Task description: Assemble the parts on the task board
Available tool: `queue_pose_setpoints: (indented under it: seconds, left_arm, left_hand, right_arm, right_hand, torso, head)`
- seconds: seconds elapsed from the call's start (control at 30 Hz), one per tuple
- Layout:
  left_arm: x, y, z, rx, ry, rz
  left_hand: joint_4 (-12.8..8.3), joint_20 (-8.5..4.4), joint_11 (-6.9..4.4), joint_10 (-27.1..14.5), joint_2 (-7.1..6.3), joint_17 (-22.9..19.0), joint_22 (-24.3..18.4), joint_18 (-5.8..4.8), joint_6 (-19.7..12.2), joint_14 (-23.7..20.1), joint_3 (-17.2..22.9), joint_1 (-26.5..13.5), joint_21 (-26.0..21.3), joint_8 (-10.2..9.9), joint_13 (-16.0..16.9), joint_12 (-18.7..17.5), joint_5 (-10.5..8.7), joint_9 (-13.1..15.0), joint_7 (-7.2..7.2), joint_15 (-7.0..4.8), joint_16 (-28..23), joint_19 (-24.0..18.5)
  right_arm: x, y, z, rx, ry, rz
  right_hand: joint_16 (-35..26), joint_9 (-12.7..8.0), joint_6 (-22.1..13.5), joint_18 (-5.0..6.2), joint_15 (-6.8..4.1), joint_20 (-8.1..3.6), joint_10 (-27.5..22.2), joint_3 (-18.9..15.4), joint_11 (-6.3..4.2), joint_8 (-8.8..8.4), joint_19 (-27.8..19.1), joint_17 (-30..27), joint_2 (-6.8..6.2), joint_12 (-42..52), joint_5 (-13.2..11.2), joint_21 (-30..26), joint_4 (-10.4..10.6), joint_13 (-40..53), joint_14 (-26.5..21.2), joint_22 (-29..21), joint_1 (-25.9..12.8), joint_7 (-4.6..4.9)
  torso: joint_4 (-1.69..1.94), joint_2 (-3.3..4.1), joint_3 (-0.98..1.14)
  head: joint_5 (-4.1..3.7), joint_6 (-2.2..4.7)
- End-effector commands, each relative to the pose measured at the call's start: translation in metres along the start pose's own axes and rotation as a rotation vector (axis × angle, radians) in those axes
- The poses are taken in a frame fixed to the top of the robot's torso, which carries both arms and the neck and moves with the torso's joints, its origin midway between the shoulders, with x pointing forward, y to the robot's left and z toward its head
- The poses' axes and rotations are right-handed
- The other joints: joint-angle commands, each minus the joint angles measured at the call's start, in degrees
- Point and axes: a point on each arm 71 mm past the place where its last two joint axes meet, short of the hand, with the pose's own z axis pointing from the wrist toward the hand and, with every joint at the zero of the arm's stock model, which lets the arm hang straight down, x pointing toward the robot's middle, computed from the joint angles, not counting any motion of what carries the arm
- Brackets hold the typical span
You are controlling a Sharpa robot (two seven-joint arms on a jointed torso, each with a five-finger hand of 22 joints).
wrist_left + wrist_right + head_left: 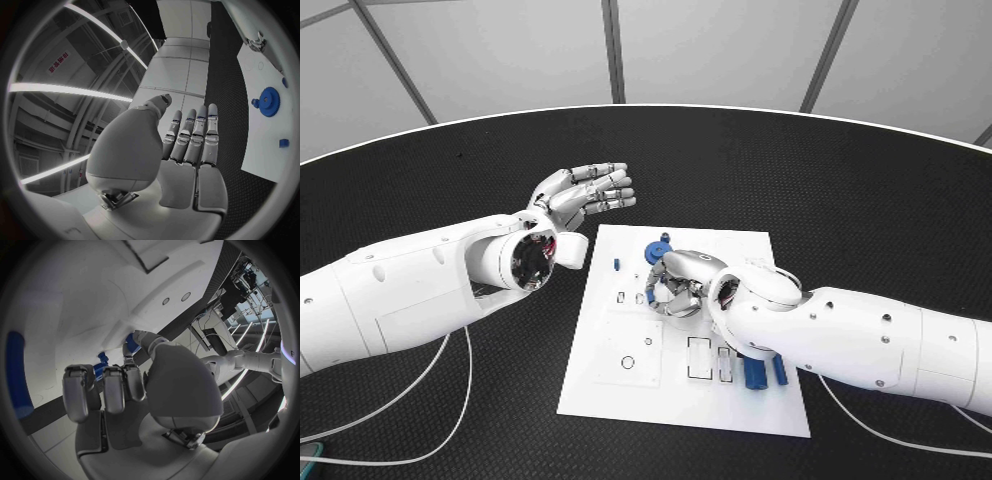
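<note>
The white task board [678,395] lies in the middle of the black table. A blue gear [656,250] stands near its far edge, also seen as the blue gear [269,101]. My right hand [678,285] hangs over the board just short of the gear, fingers curled downward. Its thumb and a finger pinch a small blue part [131,342], close to the toothed gear [101,364]. My left hand [589,190] is raised off the board's far left corner, fingers spread and holding nothing; the left hand [187,150] shows its flat palm.
A small blue peg [616,264] stands on the board's left side. Two long blue pieces [769,371] lie by the near right edge under my right forearm. Empty slots [700,358] mark the board's near half. Thin cables trail across the table near both arms.
</note>
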Motion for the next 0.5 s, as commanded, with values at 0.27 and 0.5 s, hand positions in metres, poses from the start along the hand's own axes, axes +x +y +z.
queue_pose_setpoints:
  seconds: [0.27, 0.5]
  left_arm:
    - [0.0000, 0.0002, 0.0000, -0.002, 0.001, 0.000]
    - [-0.0001, 0.0002, 0.0001, -0.002, 0.000, 0.000]
  left_hand:
    - [0.0, -0.11, -0.16, 0.2, -0.33, 0.0, -0.1, 0.69, 0.1, 0.1, 0.2, 0.0, -0.4, -0.4, 0.0, -0.2, -0.31, -0.1, 4.37, -0.11, -0.2, 0.4]
    - [0.0, -0.11, -0.15, 0.1, -0.37, 0.0, -0.1, 0.69, -0.1, 0.1, 0.3, -0.1, -0.4, -0.5, 0.0, -0.2, -0.31, -0.1, 4.39, -0.10, -0.2, 0.4]
  right_arm:
    - [0.0003, 0.0010, 0.0005, -0.002, 0.000, 0.000]
    - [0.0001, 0.0002, 0.0009, 0.001, 0.000, 0.000]
  right_hand:
    - [0.0, -0.3, -2.0, -0.65, 0.81, 0.70, -0.4, 0.0, 1.06, -0.83, 5.7, 14.5, -0.78, -1.0, 0.1, -0.4, 0.0, 8.3, 5.9, 14.5, -1.7, 0.56]
    - [0.0, -0.5, -2.8, -0.64, 1.06, 0.93, -0.7, -0.1, 1.35, -1.19, 5.7, 14.5, -1.19, -1.3, -0.1, -0.5, 0.0, 8.0, 5.9, 14.5, -2.1, 0.89]
  torso:
    - [0.05, -0.02, -0.01]
    - [-0.02, -0.02, 0.00]
  head:
    - [-0.06, -0.05]
    - [-0.03, -0.07]
